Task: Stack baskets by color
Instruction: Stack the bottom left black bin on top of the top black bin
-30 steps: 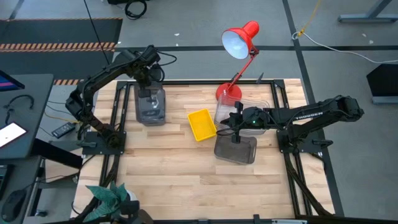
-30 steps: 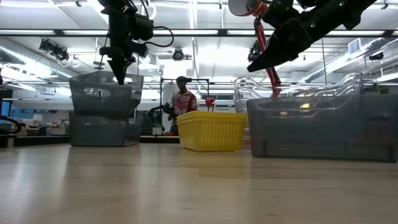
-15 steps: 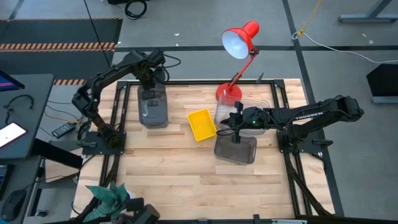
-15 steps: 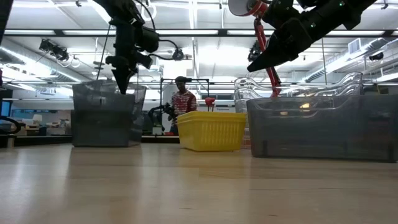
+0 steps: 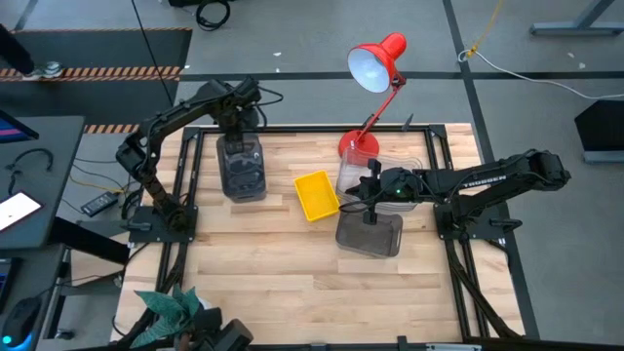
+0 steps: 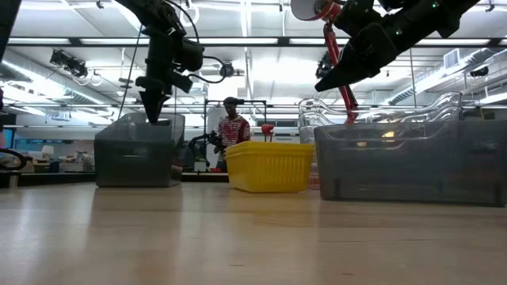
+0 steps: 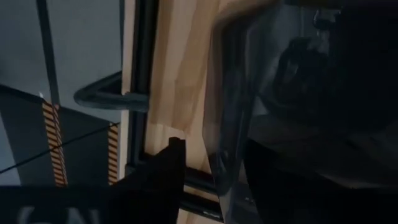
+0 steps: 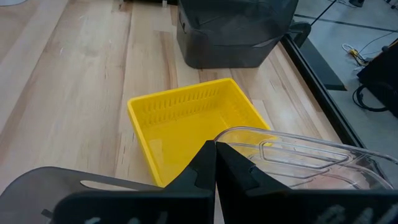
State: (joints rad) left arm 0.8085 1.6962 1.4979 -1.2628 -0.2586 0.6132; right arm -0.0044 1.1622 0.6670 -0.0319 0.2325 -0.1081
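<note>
Two arms work over a wooden table [image 5: 273, 263]. The left gripper [image 5: 237, 130] hangs at the far rim of a stack of smoky grey baskets [image 5: 242, 168] on the table's far left; its jaws stand parted either side of the rim, not clamped on it. The right gripper [image 5: 369, 203], jaws pressed together and empty, hovers above the left end of the clear baskets, behind a single grey basket [image 5: 370, 234]. A yellow basket [image 5: 316, 195] lies between the grey ones, just beside clear baskets [image 5: 390, 166] near the red lamp [image 5: 375, 60].
</note>
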